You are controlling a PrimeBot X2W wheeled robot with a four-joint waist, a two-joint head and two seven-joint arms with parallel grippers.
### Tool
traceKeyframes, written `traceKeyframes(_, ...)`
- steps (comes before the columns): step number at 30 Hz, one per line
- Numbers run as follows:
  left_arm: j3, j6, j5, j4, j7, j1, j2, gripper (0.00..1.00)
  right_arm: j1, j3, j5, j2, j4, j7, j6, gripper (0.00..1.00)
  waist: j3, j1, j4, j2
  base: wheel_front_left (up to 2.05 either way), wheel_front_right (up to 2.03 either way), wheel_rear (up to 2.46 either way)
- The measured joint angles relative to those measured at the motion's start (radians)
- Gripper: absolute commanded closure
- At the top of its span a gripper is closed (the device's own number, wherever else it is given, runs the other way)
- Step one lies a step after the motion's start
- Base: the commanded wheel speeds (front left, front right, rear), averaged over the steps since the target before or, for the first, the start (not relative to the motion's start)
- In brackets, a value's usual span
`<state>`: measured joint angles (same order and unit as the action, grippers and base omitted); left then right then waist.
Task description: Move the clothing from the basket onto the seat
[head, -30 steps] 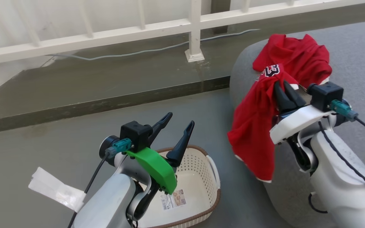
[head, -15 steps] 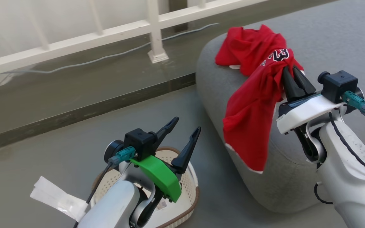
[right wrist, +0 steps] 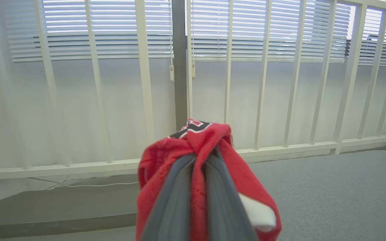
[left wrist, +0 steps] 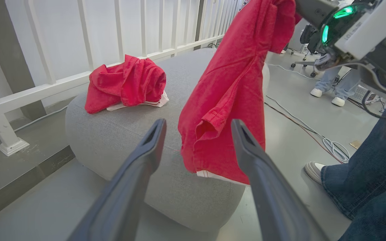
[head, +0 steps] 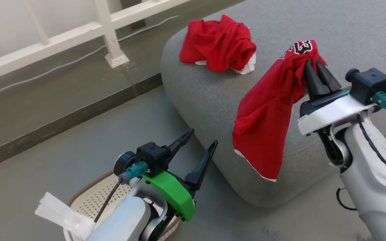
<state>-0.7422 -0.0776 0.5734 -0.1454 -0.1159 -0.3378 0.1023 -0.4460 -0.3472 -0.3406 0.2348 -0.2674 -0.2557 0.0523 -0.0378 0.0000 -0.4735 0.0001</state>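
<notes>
Head view: your right hand (head: 314, 63) clenches a jersey (head: 263, 117) dangling past the seat (head: 206, 97) edge; carry it well over before releasing. Left hand (head: 202, 137) gapes, empty.

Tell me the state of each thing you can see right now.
Left gripper: open, empty.
Rounded grey upholstered seat: one garment resting on top.
Crumpled red fabric garment: bunched, lying on the seat.
Right gripper: shut on cloth.
Hanging red fabric garment with white trim: dangling, pinched by the right gripper.
Cream perforated plastic basket: on the floor, partly hidden.
</notes>
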Motion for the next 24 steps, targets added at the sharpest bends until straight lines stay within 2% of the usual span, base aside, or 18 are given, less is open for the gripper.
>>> traceKeyframes(5, -0.009, 0.007, -0.032, 0.026, 0.011, 0.0, 0.0, 0.0, -0.025, 0.028, -0.005, 0.02, 0.016, 0.0, 0.0, 1.0, -0.039, 0.0, -0.029, 0.0, 0.0, 0.0, 0.0)
traceKeyframes(12, -0.02, 0.008, -0.051, 0.054, 0.04, -0.005, 0.013, 0.0, -0.2, 0.08, -0.011, 0.044, 0.043, 0.001, 0.009, 1.0, -0.114, 0.0, -0.031, 0.0, 0.0, 0.0, 0.0)
traceKeyframes(19, -0.029, 0.016, -0.087, 0.101, 0.073, -0.055, 0.039, 0.0, -0.43, 0.176, -0.021, 0.115, 0.032, 0.042, 0.006, 1.0, -0.206, 0.0001, 0.001, 0.0, 0.0, 0.0, 0.0)
traceKeyframes(24, -0.034, 0.016, -0.102, 0.134, 0.091, -0.077, 0.043, 0.0, -0.536, 0.23, -0.022, 0.174, -0.007, 0.077, -0.012, 1.0, -0.261, 0.0001, 0.041, 0.0, 0.0, 0.0, 0.0)
